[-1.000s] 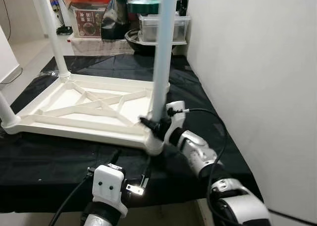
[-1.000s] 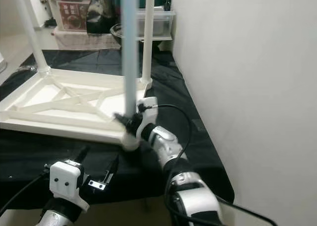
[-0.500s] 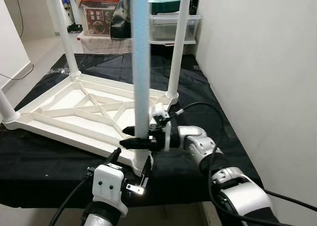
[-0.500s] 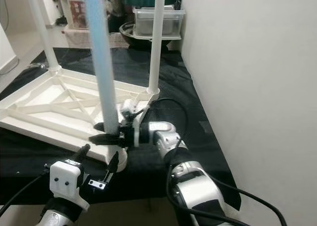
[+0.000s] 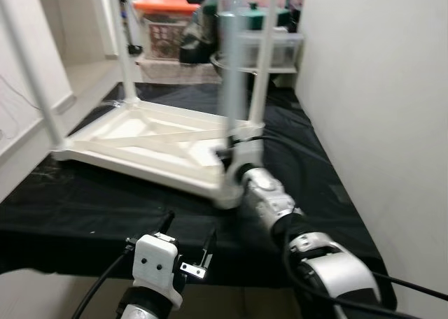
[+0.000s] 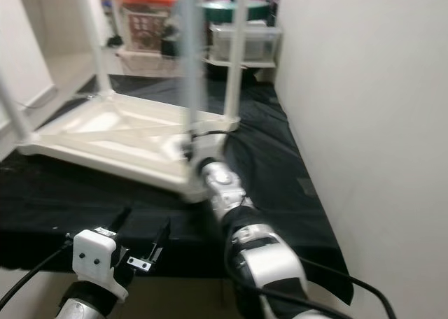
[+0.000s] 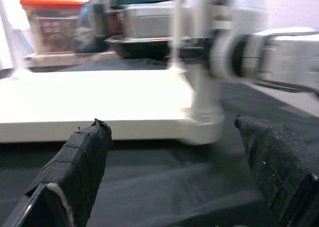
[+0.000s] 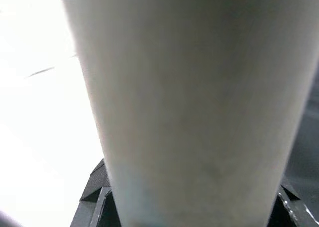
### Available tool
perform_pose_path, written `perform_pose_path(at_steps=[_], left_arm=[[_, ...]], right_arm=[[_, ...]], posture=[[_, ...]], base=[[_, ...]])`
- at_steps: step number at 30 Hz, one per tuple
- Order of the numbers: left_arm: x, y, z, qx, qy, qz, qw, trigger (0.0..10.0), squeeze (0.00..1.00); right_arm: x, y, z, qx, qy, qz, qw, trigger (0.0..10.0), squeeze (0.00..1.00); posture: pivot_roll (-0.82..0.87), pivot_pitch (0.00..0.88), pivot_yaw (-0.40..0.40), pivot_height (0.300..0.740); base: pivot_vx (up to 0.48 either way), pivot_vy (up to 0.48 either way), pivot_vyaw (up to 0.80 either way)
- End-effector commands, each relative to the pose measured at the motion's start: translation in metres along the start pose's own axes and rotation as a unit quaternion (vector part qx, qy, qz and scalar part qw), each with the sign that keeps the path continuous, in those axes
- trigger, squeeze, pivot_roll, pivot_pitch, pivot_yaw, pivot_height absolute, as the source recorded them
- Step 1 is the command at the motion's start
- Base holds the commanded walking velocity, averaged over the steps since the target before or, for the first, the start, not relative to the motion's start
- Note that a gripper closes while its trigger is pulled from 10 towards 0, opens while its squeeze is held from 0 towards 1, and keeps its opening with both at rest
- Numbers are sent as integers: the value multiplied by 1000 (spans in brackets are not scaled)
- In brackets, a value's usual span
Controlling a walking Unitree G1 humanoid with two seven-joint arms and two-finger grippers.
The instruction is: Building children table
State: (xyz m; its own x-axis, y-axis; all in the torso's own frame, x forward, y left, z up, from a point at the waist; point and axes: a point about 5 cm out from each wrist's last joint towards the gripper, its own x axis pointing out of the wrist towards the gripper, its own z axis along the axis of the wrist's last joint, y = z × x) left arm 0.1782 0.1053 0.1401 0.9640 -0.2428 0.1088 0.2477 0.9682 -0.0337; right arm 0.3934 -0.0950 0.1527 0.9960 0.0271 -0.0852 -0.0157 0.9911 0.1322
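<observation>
Resting upside down on the black cloth [image 5: 84, 207], the white table [image 5: 150, 147] sits at 12 o'clock. Right gripper [image 5: 229, 164] clamps its near-corner leg [image 5: 233, 88] (blurred). Left gripper [image 5: 189, 236] hovers spread wide, holding nothing.

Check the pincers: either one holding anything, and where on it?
The right pincer grips the near table leg low down, just above its socket in the upturned tabletop. The left pincer is open and holds nothing.
</observation>
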Motion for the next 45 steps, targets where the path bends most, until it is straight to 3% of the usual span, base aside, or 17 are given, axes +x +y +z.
perform_pose_path(at_steps=[1, 7, 8, 10, 11, 14, 15, 21, 25, 32, 33, 34, 37, 38, 39, 44, 45], left_arm=[[1, -1, -4, 0, 7, -1, 1000, 10000, 0], [1, -1, -5, 1, 8, -1, 1000, 10000, 0], [1, -1, -5, 1, 8, -2, 1000, 10000, 0], [1, -1, -5, 1, 9, -3, 1000, 10000, 0], [1, -1, -5, 1, 9, -3, 1000, 10000, 0], [1, -1, -5, 2, 8, -1, 1000, 10000, 0], [0, 0, -5, 2, 8, -1, 1000, 10000, 0], [1, -1, -6, 1, 9, -2, 1000, 10000, 0], [1, -1, -6, -1, 10, -4, 1000, 10000, 0], [1, -2, -6, -1, 9, -5, 1000, 10000, 0], [1, -2, -6, -1, 9, -5, 1000, 10000, 0], [1, -2, -6, -1, 9, -5, 1000, 10000, 0], [1, -2, -6, 0, 8, -4, 1000, 10000, 0], [1, -2, -6, 0, 8, -4, 1000, 10000, 0], [1, -2, -5, 0, 8, -3, 1000, 10000, 0], [1, -2, -5, 0, 7, -2, 1000, 10000, 0], [1, -2, -5, 0, 7, -2, 1000, 10000, 0]], right_arm=[[-8, -11, -23, 75, 43, -94, 992, 0, 0], [-15, 13, -34, 113, 58, -81, 989, 0, 0], [-16, 28, -33, 115, 54, -37, 991, 10000, 0], [-16, 36, -33, 114, 49, -9, 992, 10000, 0], [-17, 42, -30, 105, 37, 14, 994, 10000, 1000], [-18, 55, -22, 105, 12, 73, 992, 10000, 1000], [-18, 60, -19, 113, 2, 114, 987, 10000, 0], [-24, 66, -7, 96, -43, 299, 948, 10000, 0], [-38, 60, -9, 76, 29, 530, 844, 10000, 0], [-50, 63, -5, 21, 67, 655, 752, 10000, 0], [-50, 63, -5, 21, 67, 655, 752, 10000, 0], [-54, 66, -7, 9, 75, 693, 717, 10000, 0], [-58, 69, -8, 8, 85, 720, 688, 10000, 0], [-58, 69, -8, 8, 85, 720, 688, 10000, 0], [-59, 74, -10, 2, 85, 718, 691, 0, 0], [-53, 87, -11, -6, 64, 664, 745, 0, 0], [-42, 88, -10, -15, 46, 584, 810, 0, 0]], posture=[[60, 0, -53, 740], [54, 0, -51, 740], [54, 0, -51, 740], [55, 0, -50, 740], [55, 0, -50, 740], [55, 0, -50, 740], [56, 0, -52, 740], [54, 0, -45, 740], [50, 0, -45, 740], [48, 0, -44, 740], [48, 0, -44, 740], [60, 0, -52, 740], [60, 0, -52, 740], [60, 0, -52, 740], [66, 0, -55, 740], [66, 0, -55, 740], [66, 0, -56, 740]], base=[[0, 0, 0], [0, 0, 0], [0, 0, 0], [0, 0, 0], [0, 0, 0], [0, 0, 0], [0, 0, 0], [0, 0, 0], [0, 0, 0], [0, 0, 0], [0, 0, 0], [0, 0, 0], [0, 0, 0], [0, 0, 0], [0, 0, 0], [0, 0, 0], [0, 0, 0]])
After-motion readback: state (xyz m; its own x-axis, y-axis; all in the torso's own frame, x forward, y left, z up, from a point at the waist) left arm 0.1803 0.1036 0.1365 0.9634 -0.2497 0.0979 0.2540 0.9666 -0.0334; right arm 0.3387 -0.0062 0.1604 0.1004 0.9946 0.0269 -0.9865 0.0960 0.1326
